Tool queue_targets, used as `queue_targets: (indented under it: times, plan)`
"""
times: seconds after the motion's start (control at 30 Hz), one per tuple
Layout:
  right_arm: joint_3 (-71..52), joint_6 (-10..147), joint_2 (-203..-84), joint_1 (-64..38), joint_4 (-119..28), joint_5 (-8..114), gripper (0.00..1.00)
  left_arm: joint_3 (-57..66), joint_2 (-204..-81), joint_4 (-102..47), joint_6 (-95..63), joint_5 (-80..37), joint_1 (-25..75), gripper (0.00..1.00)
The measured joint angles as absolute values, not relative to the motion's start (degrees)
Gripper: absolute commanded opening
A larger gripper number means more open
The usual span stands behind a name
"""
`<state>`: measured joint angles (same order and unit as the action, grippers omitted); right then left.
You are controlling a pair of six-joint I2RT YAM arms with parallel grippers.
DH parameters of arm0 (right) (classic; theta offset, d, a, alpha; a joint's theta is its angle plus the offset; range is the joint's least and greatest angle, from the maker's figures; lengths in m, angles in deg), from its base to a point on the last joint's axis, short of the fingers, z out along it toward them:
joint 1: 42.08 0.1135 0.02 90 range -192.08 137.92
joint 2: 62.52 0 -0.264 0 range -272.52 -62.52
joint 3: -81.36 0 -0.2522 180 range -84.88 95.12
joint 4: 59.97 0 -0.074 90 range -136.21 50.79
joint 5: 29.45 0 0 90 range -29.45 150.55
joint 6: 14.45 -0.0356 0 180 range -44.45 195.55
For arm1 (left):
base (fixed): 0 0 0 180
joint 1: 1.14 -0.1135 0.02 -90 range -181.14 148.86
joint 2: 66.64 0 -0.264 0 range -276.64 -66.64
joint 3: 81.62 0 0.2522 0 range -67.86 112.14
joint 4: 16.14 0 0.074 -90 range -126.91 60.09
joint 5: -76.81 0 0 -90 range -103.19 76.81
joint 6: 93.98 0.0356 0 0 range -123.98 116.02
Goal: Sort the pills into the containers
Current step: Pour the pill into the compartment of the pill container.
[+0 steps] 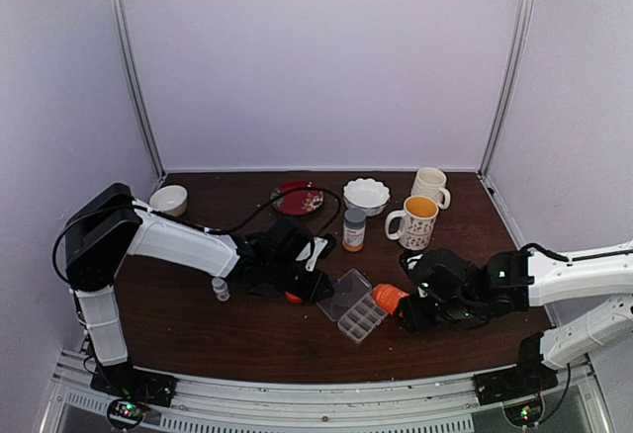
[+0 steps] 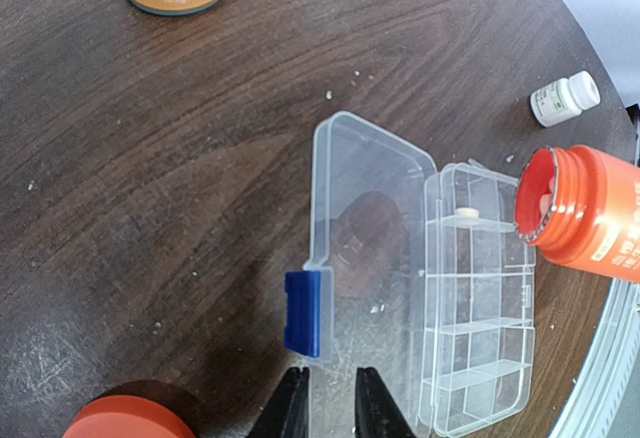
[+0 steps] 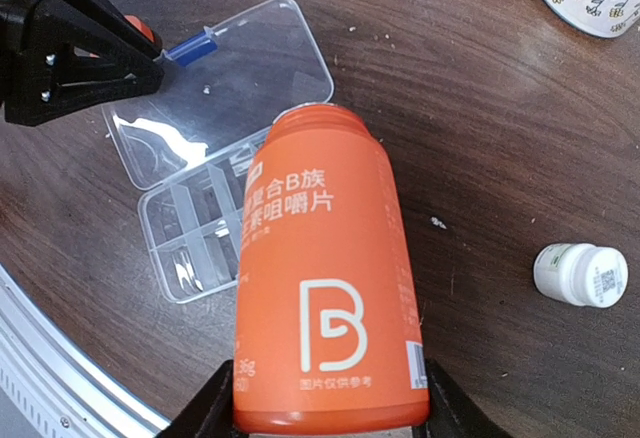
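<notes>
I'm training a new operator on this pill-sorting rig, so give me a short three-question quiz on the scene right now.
1. True or false: the hinged lid of the clear plastic rectangular organiser box is shut.
2. Which hand holds the uncapped orange plastic bottle? A left, B right, C neither.
3. Fill in: the rectangular plastic latch on the lid is ____.
Key: 1 false; 2 B, the right hand; 3 blue.

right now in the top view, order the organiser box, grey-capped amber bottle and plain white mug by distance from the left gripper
1. The organiser box, right beside the left gripper, on its right.
2. The grey-capped amber bottle, behind the gripper, mid-table.
3. The plain white mug, at the back right corner, clearly farthest.
</notes>
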<state>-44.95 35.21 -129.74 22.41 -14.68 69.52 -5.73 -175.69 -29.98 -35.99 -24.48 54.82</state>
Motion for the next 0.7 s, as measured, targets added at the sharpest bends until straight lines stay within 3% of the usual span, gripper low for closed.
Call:
queue_targets:
  times: [0.7]
  plan:
    - [-45.5, 35.4, -129.1, 20.7, -14.9, 68.5, 0.00, -5.7, -175.7, -30.0, -36.0, -24.5, 54.8, 0.19]
